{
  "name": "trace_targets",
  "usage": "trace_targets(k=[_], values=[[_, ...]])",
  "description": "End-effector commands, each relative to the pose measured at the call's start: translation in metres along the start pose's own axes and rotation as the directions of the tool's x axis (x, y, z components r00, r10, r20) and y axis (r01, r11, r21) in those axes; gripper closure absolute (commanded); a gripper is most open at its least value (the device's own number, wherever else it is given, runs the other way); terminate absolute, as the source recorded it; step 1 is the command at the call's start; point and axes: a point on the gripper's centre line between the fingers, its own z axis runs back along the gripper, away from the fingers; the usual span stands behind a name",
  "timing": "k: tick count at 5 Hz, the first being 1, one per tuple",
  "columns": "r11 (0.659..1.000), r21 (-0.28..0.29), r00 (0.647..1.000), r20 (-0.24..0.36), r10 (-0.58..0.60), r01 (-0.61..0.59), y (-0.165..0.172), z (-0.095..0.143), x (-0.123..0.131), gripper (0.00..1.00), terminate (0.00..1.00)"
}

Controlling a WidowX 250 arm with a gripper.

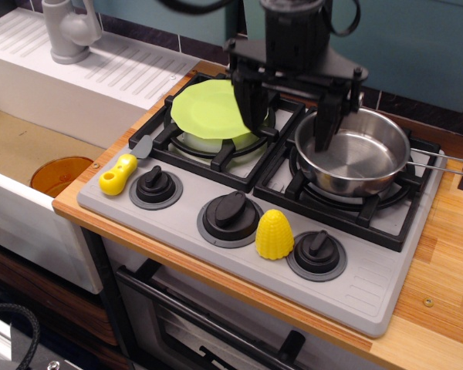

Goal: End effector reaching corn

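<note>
The yellow ribbed toy corn stands upright on the grey stove panel, between the middle knob and the right knob. My black gripper hangs above the back burners, over the gap between the green plate and the steel pan. Its two long fingers point down and are spread wide apart, with nothing between them. The left finger overlaps the plate's right edge, the right finger overlaps the pan's left rim. The gripper is well behind and above the corn.
A light green plate lies on the left burner. A steel pan sits on the right burner, handle pointing right. A yellow-handled utensil lies at the panel's left end by the left knob. A sink is at left.
</note>
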Motion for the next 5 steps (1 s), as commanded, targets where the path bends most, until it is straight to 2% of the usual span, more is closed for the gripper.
trace_targets(k=[1,4,5], values=[[1.0,0.0,0.996,0.091,-0.004,0.004,-0.008,0.002,-0.006,0.0,0.0],[1.0,0.0,0.99,0.143,-0.014,0.014,-0.004,-0.015,-0.018,0.0,0.0],[1.0,-0.018,0.987,0.158,-0.022,0.025,-0.002,-0.025,-0.024,0.0,0.0]])
